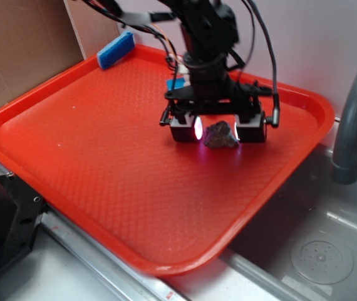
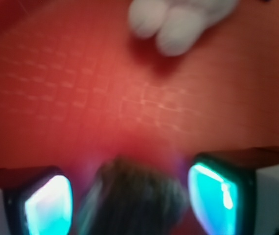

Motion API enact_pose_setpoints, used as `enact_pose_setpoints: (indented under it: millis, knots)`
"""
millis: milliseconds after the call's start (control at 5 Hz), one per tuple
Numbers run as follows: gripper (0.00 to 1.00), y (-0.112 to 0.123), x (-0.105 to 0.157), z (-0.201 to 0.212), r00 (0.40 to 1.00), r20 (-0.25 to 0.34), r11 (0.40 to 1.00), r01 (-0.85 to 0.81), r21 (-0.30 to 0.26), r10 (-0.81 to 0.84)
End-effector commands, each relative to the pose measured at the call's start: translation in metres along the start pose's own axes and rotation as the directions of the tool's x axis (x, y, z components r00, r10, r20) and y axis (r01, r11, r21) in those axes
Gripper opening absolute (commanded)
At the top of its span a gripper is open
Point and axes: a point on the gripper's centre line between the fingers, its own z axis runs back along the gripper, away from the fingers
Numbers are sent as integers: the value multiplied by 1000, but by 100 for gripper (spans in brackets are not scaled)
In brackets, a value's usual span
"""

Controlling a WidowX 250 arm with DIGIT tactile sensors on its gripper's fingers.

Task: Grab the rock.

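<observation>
Red and waffle-textured, the tray lies on the desk beside a grey sink and faucet. In the exterior view the tool sits low on the tray with its jaws apart, the rock between them, apparently touching neither. A blue sponge rests at the far rim.

From the wrist view, blurred, the rock fills the gap between two glowing pads, and a pale plush toy lies well ahead.

The step in hand looks like the straddle before the grasp; next the jaws need closing squarely on the lumpy stone, then a lift.
</observation>
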Motion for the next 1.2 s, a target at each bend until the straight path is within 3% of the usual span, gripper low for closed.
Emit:
enact_pose_setpoints:
  millis: [0,200,400,600,800,1000]
  knots:
    - [0,-2,4,42,986,8,986,167,22,-168]
    - [0,33,-5,97,958,89,956,280,-92,-272]
    - [0,71,-23,144,978,130,948,191,-255,-163]
    - [0,95,-35,162,976,148,931,196,-309,-157]
    - [0,116,-36,183,979,158,951,167,-261,-129]
    - [0,124,-9,177,989,105,972,123,-202,-104]
